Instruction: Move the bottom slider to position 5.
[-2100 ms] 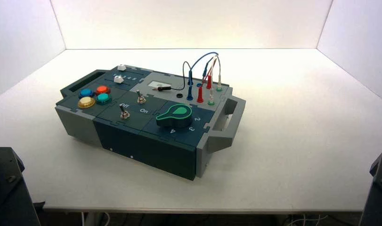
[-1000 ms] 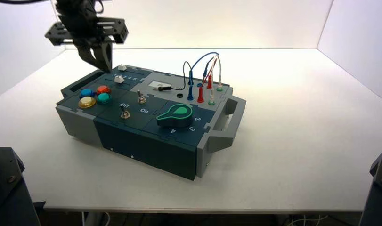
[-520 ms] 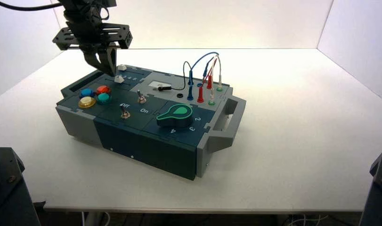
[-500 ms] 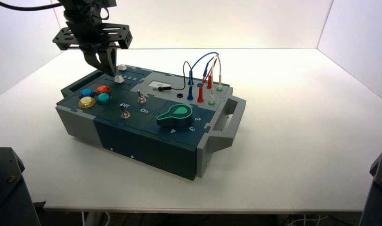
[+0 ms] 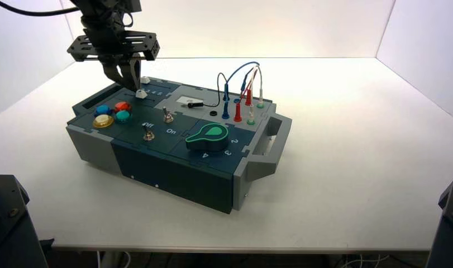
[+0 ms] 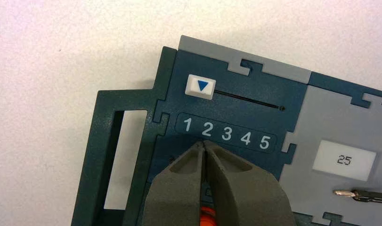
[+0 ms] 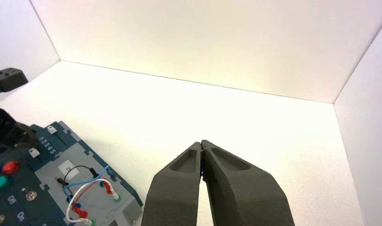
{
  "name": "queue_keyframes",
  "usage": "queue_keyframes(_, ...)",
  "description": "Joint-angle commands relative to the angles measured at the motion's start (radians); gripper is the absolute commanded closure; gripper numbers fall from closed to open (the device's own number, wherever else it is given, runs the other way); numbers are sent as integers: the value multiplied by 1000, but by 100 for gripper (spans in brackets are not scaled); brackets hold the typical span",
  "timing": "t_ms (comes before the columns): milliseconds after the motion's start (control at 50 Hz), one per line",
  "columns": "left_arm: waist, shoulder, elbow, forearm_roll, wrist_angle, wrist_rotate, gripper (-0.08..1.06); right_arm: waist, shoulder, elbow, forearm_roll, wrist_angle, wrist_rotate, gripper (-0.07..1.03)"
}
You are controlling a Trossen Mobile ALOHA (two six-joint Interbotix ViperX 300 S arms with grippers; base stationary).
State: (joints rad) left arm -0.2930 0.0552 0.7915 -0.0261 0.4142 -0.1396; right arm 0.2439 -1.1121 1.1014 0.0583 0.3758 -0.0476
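1. The bench (image 5: 352,167) is spreading widely to the right of the box, with a narrower stretch lying between the box and its front edge; pale walls are rising behind and at both sides.
2. The box (image 5: 173,139) is sitting at an angle left of the middle, keeping the same place as half a second ago. Its left handle (image 6: 92,160) is jutting out beside the slider panel.
3. The left pincer (image 6: 203,142) is hanging over the box's far left part, having shifted slightly right and down since half a second ago. It is staying narrow, tips meeting, and is holding nothing between them.
4. The right pincer (image 7: 202,142) is waiting off to the right, closed tip to tip.
5. Four round buttons are lying in front of the sliders, the red button (image 5: 122,106) sitting closest to the lower one.
6. The bottom slider (image 5: 141,94) is resting on its slot just under the left pincer's tips; whether they are touching it, I cannot tell. It is looking unmoved since the earlier frame.
7. The top slider (image 6: 200,87) is standing near the 1, at one end of its slot.
8. The printed 5 (image 6: 264,142) is ending the numeral row between the slots.
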Motion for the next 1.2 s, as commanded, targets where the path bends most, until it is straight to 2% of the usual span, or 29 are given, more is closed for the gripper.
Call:
queue_keyframes(20, -5, -11, -12, 3, -3, 3, 101, -2, 5, -34, 2, -6, 0, 99)
queue_keyframes(1200, -72, -6, 3, -15, 9, 2, 101, -2, 5, -37, 2, -12, 0, 99)
